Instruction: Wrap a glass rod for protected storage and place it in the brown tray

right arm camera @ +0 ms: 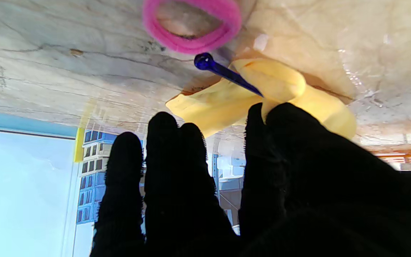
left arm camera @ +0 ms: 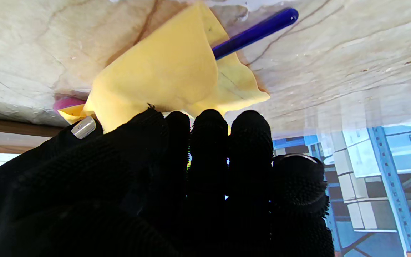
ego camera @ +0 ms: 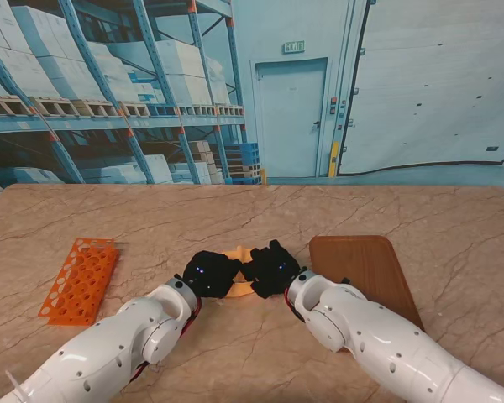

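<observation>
Orange rack (ego camera: 79,280) lies left of the yellow cloth (ego camera: 238,254). Left hand (ego camera: 208,274) and right hand (ego camera: 272,267) both pinch that cloth. Blue glass rod (left arm camera: 255,33) protrudes from its fold, partly wrapped. Brown tray (ego camera: 363,273) sits right of the cloth.

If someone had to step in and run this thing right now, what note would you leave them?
Left hand: on the yellow cloth, grip unclear.
Right hand: also at the cloth, thumb against it; grip unclear.
Blue glass rod: on the table, partly inside the folded cloth, both ends sticking out.
Pink band: loose on the table beside the bundle.
Brown tray: to the right, not yet holding the rod.
Done: wrapping begun.
Left: finish wrapping, move bundle into tray.
</observation>
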You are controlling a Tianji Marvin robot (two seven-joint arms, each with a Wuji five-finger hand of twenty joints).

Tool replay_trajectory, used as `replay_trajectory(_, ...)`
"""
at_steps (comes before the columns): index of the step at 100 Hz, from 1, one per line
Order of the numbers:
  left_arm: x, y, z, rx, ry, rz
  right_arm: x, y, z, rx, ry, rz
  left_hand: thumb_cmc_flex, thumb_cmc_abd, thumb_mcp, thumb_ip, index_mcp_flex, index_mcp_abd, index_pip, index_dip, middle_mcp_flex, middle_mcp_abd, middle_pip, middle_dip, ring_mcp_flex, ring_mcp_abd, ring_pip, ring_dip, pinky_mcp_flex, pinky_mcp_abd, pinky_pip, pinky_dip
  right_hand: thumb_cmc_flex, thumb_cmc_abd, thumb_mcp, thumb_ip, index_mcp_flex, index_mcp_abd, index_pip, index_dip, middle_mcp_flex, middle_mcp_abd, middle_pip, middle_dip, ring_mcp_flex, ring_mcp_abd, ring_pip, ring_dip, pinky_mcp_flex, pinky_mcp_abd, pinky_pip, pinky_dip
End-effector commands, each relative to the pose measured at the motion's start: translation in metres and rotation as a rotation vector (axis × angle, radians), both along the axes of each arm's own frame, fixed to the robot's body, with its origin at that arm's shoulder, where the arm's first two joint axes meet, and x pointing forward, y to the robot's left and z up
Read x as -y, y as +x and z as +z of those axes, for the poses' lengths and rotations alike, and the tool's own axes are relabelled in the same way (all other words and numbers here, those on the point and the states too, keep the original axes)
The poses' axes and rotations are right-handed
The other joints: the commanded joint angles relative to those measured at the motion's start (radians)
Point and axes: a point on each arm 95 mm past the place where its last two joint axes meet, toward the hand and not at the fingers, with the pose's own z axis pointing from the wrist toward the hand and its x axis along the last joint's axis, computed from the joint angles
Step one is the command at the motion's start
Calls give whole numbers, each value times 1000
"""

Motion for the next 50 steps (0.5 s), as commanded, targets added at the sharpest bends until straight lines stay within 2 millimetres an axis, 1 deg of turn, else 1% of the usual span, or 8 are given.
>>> replay_trajectory(1, 2, 3, 1, 3, 1, -7, -5, 6, 7, 7, 8, -1, 39, 26, -13, -26, -2, -14, -16, -9, -5, 24, -12, -5, -12, 16, 0, -12, -1, -10, 64, -7, 44, 38, -5, -28, 5, -12, 11, 2, 7, 2, 26, -6, 10, -10, 27, -8, 0, -4, 35, -12)
replay_trajectory(11, 2, 7, 1, 5, 6, -6, -6, 12, 8, -10, 7, -13, 52, 38, -37, -31, -7, -16, -20, -9, -12, 21, -19, -1, -18, 16, -7, -12, -10, -10, 55, -8, 44, 37, -8, -28, 8, -16, 11, 3, 7, 2, 26, -6, 10, -10, 27, -9, 0, -4, 34, -13)
replay_trajectory(27, 1, 14, -2, 13, 25, -2, -9, 23, 6, -37, 1, -35, 55, 49, -50, -33, -16, -26, -24, -11, -21, 16, -26, 1, -31, 12, -16, -13, -25, -13, 45, -8, 42, 36, -9, -28, 9, -16, 10, 3, 7, 2, 26, -7, 10, -10, 27, -9, 0, -4, 34, -13)
replay_trajectory(40, 0, 17, -4, 14, 32, 7, -11, 30, 3, -59, -2, -55, 58, 63, -73, -32, -31, -45, -26, -9, -40, 1, -29, 10, -54, 7, -26, -10, -51, -17, 23, -9, 32, 34, -12, -27, 7, -7, 12, 5, 8, -3, 24, -8, 10, -12, 26, -10, 2, -12, 33, -13)
replay_trajectory(50, -2, 17, -5, 18, 27, 14, -12, 35, 0, -78, -11, -69, 58, 74, -93, -27, -46, -57, -29, -9, -61, -9, -38, 15, -85, 8, -41, -8, -89, -10, -9, -8, 22, 31, -12, -25, 5, 3, 20, 11, 10, -7, 22, -10, 10, -16, 22, -12, 2, -13, 32, -13)
